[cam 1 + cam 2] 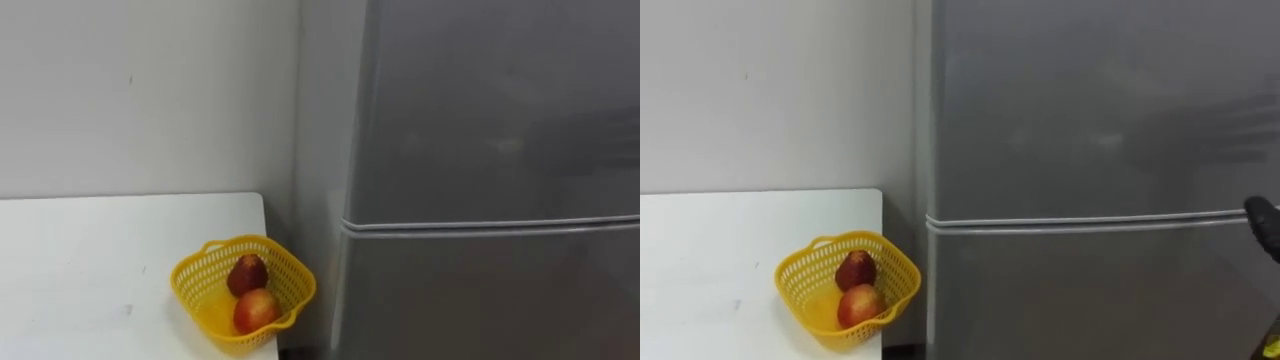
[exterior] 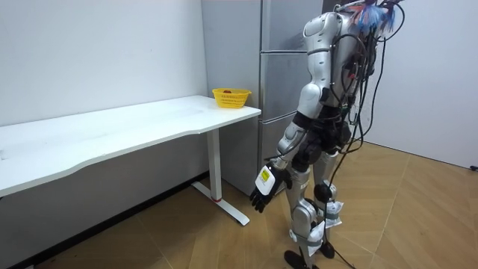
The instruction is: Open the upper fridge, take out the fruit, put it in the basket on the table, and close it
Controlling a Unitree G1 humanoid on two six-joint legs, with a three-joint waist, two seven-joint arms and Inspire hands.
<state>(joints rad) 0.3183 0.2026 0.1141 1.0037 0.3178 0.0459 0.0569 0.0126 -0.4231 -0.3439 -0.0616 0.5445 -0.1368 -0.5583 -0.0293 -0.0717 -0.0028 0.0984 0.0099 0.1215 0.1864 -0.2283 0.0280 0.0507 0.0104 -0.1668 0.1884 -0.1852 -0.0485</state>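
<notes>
A grey fridge stands to the right of the table, its upper door (image 1: pixel 500 110) and lower door (image 1: pixel 490 300) both closed, with a seam between them. I stand facing the fridge (image 2: pixel 280 75) at close range. My left hand (image 2: pixel 263 190) hangs low by my thigh with relaxed fingers and holds nothing. A dark part of my right hand (image 1: pixel 1266 226) pokes in at the right edge, level with the seam, in front of the fridge.
A yellow mesh basket (image 1: pixel 196 279) with two red fruits (image 1: pixel 248 273) sits on the near right corner of a white table (image 1: pixel 90 260) beside the fridge. A pale wall runs behind the table. Wooden floor lies around me.
</notes>
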